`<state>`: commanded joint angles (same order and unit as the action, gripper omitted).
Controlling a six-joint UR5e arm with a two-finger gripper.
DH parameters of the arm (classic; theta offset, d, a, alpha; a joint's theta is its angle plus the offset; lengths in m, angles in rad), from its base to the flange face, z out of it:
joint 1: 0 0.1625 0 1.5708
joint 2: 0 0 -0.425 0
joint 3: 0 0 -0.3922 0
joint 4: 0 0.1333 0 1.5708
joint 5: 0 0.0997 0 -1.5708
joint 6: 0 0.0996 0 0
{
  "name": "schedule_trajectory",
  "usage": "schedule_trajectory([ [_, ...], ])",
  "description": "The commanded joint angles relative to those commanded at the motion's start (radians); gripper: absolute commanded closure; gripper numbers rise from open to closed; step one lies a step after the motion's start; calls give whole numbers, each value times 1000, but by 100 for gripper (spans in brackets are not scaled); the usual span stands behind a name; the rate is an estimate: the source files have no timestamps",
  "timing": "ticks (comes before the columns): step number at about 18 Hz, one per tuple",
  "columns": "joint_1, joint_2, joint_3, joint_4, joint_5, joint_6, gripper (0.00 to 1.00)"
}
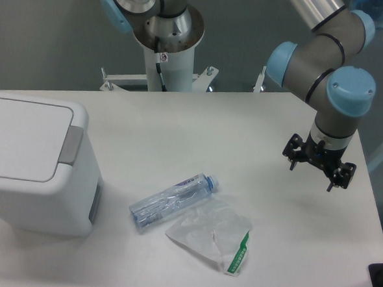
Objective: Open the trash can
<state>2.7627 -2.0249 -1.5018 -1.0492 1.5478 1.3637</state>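
1. The trash can [34,166] stands on the left part of the white table [244,134], cut off by the left edge of the view. It is a white boxy bin with rounded corners.
2. Its flat white lid [22,140] is down, lying flush with the body. The grey rectangular push tab [70,144] sits at the lid's right edge, so the tabbed side of the bin faces right, toward the middle of the table. How far the bin reaches to the left cannot be seen, so its long axis cannot be told for certain.
3. A clear plastic bottle [173,201] lies on its side just right of the bin, apart from it. Its long axis runs diagonally, cap end up and to the right.
4. A thin translucent plastic bag [209,234] with a green strip lies crumpled just below the bottle, touching or overlapping it near the cap end.
5. The gripper [319,165] hangs above the right side of the table, well apart from the bin, pointing down, with nothing in it. It is small and dark, and its fingers stand wide apart.
6. The arm [326,61], grey with light blue joint caps, comes down to it from the upper right. Its white base column [164,51] stands behind the table's far edge.
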Motion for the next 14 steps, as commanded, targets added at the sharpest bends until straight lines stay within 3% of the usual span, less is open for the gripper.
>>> schedule_trajectory([
  [9, 23, 5, 14, -14, 8, -55, 0],
  [14, -11, -5, 101, -145, 14, -162, 0],
])
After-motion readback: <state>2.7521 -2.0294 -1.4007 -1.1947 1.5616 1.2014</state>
